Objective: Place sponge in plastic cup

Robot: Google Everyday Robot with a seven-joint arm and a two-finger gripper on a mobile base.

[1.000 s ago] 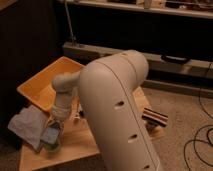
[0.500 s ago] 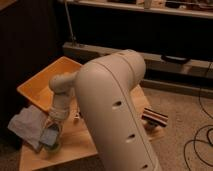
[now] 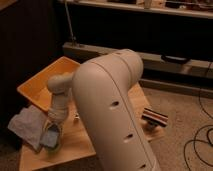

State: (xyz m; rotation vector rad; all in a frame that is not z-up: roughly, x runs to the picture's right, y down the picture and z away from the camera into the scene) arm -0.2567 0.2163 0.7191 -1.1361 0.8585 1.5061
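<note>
Sponge (image 3: 49, 136) sits in the plastic cup (image 3: 53, 145) on the wooden worktop (image 3: 75, 145), beside the cloth (image 3: 27, 126); the hand (image 3: 54, 124) hangs just above it, grip unreadable.

The robot's big cream arm shell (image 3: 112, 105) looks like smooth moulded plastic with a soft satin sheen and a few small dark slots. Its gripper (image 3: 53, 125), low over the table's left end, has the same pale, matt casing. The blue-grey rectangular sponge (image 3: 49, 136) appears soft and dull, sitting at the translucent light-green plastic cup (image 3: 56, 145). The pale grey-blue cloth (image 3: 26, 125) is crumpled and matt. The yellow rectangular tub (image 3: 37, 85) looks like smooth plastic. The light wooden table (image 3: 80, 142) has a plain, low-gloss surface.
</note>
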